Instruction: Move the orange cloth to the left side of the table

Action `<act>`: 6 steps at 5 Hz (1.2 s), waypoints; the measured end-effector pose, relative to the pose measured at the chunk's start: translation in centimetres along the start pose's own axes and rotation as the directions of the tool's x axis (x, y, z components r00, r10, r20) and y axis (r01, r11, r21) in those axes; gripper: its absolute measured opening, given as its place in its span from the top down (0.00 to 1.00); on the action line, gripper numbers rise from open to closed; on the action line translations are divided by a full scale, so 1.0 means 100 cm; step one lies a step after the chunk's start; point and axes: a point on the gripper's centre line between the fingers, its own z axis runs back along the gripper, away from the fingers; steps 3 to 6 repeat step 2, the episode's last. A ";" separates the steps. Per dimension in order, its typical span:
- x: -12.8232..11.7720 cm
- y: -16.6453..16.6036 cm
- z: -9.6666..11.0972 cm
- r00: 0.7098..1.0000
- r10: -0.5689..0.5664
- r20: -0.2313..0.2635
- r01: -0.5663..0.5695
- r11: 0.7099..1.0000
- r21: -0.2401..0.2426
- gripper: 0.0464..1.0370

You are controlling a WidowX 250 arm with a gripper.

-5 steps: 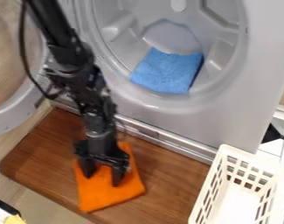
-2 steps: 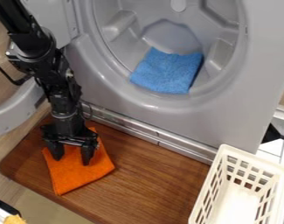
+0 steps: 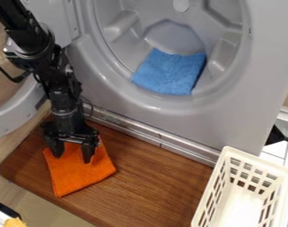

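the orange cloth (image 3: 81, 178) lies toward the left edge of the wooden table (image 3: 152, 181), one corner near its front edge. the gripper (image 3: 71, 158) is over the cloth, its two fingers spread apart and pointing down. a blue cloth (image 3: 169, 73) lies inside the grey drum (image 3: 125, 51).

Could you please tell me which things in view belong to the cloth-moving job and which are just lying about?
Part of the job:
- orange cloth
- claw, at the cloth
- wooden table under the cloth

Just lying about:
- blue cloth inside the grey drum
- cream basket, right of the table
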 end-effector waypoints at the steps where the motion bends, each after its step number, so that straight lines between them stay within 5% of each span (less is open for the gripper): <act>1: -0.004 -0.009 0.011 1.000 -0.028 0.010 0.028 1.000 0.000 0.04; 2: -0.010 -0.020 0.035 0.996 -0.072 0.046 0.072 0.997 -0.004 0.04; 6: -0.010 -0.020 0.035 0.996 -0.072 0.046 0.072 0.997 -0.004 0.04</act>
